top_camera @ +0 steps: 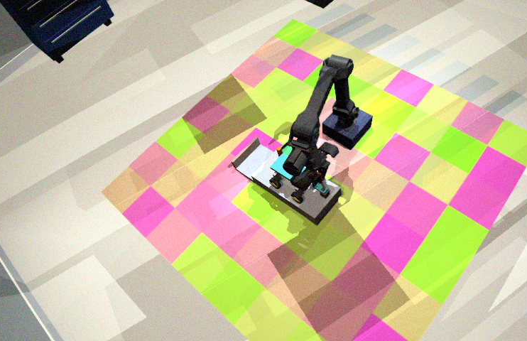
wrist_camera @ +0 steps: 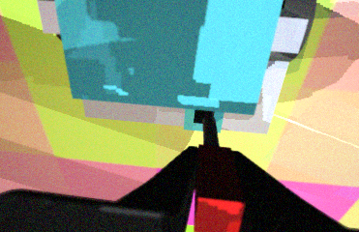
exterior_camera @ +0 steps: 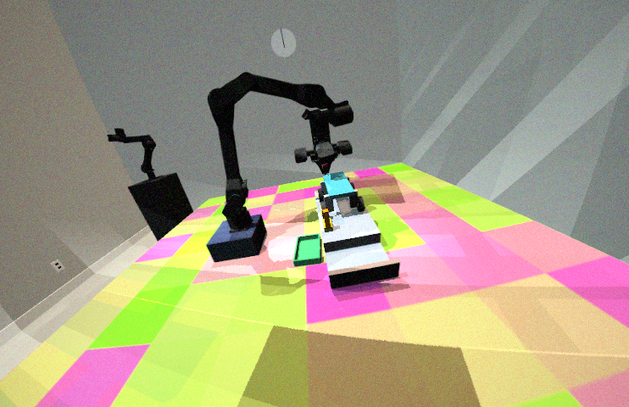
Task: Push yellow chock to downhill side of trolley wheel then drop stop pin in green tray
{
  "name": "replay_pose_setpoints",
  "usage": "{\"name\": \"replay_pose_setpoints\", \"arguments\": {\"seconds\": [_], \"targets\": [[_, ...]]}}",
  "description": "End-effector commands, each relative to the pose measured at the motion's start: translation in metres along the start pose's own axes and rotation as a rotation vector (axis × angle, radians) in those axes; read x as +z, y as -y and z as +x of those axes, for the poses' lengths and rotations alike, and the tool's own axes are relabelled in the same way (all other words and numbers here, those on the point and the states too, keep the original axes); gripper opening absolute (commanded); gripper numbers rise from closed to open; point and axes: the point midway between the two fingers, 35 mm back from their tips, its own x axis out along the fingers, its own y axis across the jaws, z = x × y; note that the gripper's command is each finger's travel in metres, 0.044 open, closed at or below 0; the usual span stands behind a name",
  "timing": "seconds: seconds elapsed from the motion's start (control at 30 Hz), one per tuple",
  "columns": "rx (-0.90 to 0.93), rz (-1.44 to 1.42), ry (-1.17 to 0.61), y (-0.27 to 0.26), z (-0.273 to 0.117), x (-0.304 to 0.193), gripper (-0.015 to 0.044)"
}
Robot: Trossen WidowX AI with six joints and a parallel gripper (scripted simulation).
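My gripper (top_camera: 319, 177) (exterior_camera: 325, 170) (wrist_camera: 212, 157) is shut on the red-headed stop pin (exterior_camera: 324, 165) (wrist_camera: 219, 215), above the uphill end of the ramp (top_camera: 253, 159) (exterior_camera: 365, 225). The pin's dark shaft points down towards the black hole of the teal bracket (top_camera: 322, 187) (wrist_camera: 189, 124); its tip looks raised beside the hole, but the exact gap is unclear. The cyan trolley (top_camera: 282, 163) (exterior_camera: 338, 186) (wrist_camera: 138, 58) stands on the ramp. The yellow chock (top_camera: 279, 150) (exterior_camera: 327, 220) with orange handle stands downhill of the trolley's arm-side wheel; contact cannot be seen. The green tray (top_camera: 287, 150) (exterior_camera: 308, 263) lies beside the ramp.
The arm's dark blue base (top_camera: 346, 129) (exterior_camera: 236, 242) stands on the tray's side of the ramp. A raised end board (top_camera: 246, 153) (exterior_camera: 365, 274) closes the ramp's low end. A second arm on a black stand (exterior_camera: 160, 206) is in the background.
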Motion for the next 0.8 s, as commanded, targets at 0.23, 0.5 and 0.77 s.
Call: {"name": "replay_pose_setpoints", "arguments": {"seconds": [0.23,0.5,0.77], "targets": [[0.008,-0.007,-0.007,-0.001,-0.007,-0.004,0.0000],[0.008,-0.007,-0.007,-0.002,-0.010,-0.005,0.0000],[0.008,-0.007,-0.008,-0.001,-0.007,-0.017,0.0000]]}}
